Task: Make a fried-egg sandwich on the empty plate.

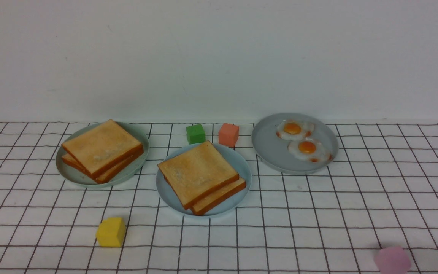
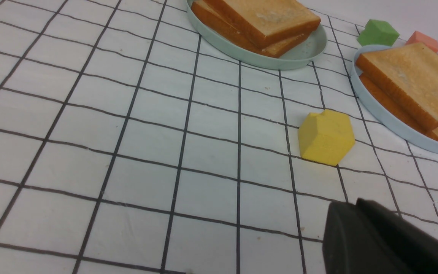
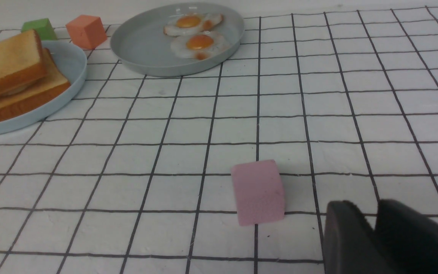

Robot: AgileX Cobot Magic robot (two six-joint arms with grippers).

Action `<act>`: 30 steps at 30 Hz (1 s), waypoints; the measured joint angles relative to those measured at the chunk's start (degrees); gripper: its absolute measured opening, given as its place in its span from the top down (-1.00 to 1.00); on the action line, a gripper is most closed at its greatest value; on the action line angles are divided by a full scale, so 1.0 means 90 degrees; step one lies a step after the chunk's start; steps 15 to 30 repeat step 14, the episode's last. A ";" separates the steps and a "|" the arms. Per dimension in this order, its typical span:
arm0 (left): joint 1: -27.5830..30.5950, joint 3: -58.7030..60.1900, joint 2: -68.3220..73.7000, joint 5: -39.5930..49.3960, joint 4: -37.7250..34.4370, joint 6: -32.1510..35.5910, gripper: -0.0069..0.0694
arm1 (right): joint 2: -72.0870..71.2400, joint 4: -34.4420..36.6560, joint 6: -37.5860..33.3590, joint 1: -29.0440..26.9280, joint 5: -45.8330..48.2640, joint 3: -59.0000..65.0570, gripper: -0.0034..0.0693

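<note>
Spreading under everything, the white grid-lined cloth surface [image 1: 318, 213] carries the round light sky-blue plastic plate [image 1: 203, 179] at centre, where the fried-egg sandwich [image 1: 200, 176] of two golden-brown square toast slices already sits, its egg barely visible. Judging by this, the task looks essentially done. Neither arm shows in the front view. The sandwich lies forward and inward of both, about equally near. The left pincer [image 2: 378, 236] is closed and empty; whether the right pincer [image 3: 375, 236] is open I cannot tell.
</note>
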 joint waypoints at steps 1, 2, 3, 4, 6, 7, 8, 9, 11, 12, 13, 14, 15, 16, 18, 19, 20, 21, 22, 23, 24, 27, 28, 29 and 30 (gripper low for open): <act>0.0000 0.0000 0.0000 0.0000 0.0000 0.0000 0.74 | 0.0000 0.0000 0.0000 0.0000 0.0000 0.0000 0.50; 0.0000 0.0000 0.0000 0.0000 0.0000 0.0000 0.74 | 0.0000 0.0000 0.0000 0.0000 0.0000 0.0000 0.49; 0.0000 0.0000 0.0000 0.0000 0.0000 0.0000 0.74 | 0.0000 0.0000 0.0000 0.0000 0.0000 0.0000 0.49; 0.0000 0.0000 0.0000 0.0000 0.0000 0.0000 0.74 | 0.0000 0.0000 0.0000 0.0000 0.0000 0.0000 0.48; 0.0000 0.0000 0.0000 0.0000 0.0000 0.0000 0.73 | 0.0000 0.0000 0.0000 0.0000 0.0000 0.0000 0.48; 0.0000 0.0000 0.0000 0.0000 0.0000 0.0000 0.73 | 0.0000 0.0000 0.0000 0.0000 0.0000 0.0000 0.48; 0.0000 0.0000 0.0000 0.0000 0.0000 0.0000 0.73 | 0.0000 0.0000 0.0000 0.0000 0.0000 0.0000 0.47; 0.0000 0.0000 0.0000 0.0000 0.0000 0.0000 0.73 | 0.0000 0.0000 0.0000 0.0000 0.0000 0.0000 0.47; 0.0000 0.0000 0.0000 0.0000 0.0000 0.0000 0.73 | 0.0000 0.0000 0.0000 0.0000 0.0000 0.0000 0.46; 0.0000 0.0000 0.0000 0.0000 0.0000 0.0000 0.73 | 0.0000 0.0000 0.0000 0.0000 0.0000 0.0000 0.46; 0.0000 0.0000 0.0000 0.0000 0.0000 0.0000 0.72 | 0.0000 0.0000 0.0000 0.0000 0.0000 0.0000 0.45; 0.0000 0.0000 0.0000 0.0000 0.0000 0.0000 0.72 | 0.0000 0.0000 0.0000 0.0000 0.0000 0.0000 0.45; 0.0000 0.0000 0.0000 0.0000 0.0000 0.0000 0.72 | 0.0000 0.0000 0.0000 0.0000 0.0000 0.0000 0.45; 0.0000 0.0000 0.0000 0.0000 0.0000 0.0000 0.72 | 0.0000 0.0000 0.0000 0.0000 0.0000 0.0000 0.45; 0.0000 0.0000 0.0000 0.0000 0.0000 0.0000 0.72 | 0.0000 0.0000 0.0000 0.0000 0.0000 0.0000 0.45; 0.0000 0.0000 0.0000 0.0000 0.0000 0.0000 0.72 | 0.0000 0.0000 0.0000 0.0000 0.0000 0.0000 0.45; 0.0000 0.0000 0.0000 0.0000 0.0000 0.0000 0.72 | 0.0000 0.0000 0.0000 0.0000 0.0000 0.0000 0.45; 0.0000 0.0000 0.0000 0.0000 0.0000 0.0000 0.72 | 0.0000 0.0000 0.0000 0.0000 0.0000 0.0000 0.45; 0.0000 0.0000 0.0000 0.0000 0.0000 0.0000 0.72 | 0.0000 0.0000 0.0000 0.0000 0.0000 0.0000 0.45; 0.0000 0.0000 0.0000 0.0000 0.0000 0.0000 0.72 | 0.0000 0.0000 0.0000 0.0000 0.0000 0.0000 0.45; 0.0000 0.0000 0.0000 0.0000 0.0000 0.0000 0.72 | 0.0000 0.0000 0.0000 0.0000 0.0000 0.0000 0.45; 0.0000 0.0000 0.0000 0.0000 0.0000 0.0000 0.72 | 0.0000 0.0000 0.0000 0.0000 0.0000 0.0000 0.45; 0.0000 0.0000 0.0000 0.0000 0.0000 0.0000 0.72 | 0.0000 0.0000 0.0000 0.0000 0.0000 0.0000 0.45; 0.0000 0.0000 0.0000 0.0000 0.0000 0.0000 0.72 | 0.0000 0.0000 0.0000 0.0000 0.0000 0.0000 0.45; 0.0000 0.0000 0.0000 0.0000 0.0000 0.0000 0.72 | 0.0000 0.0000 0.0000 0.0000 0.0000 0.0000 0.45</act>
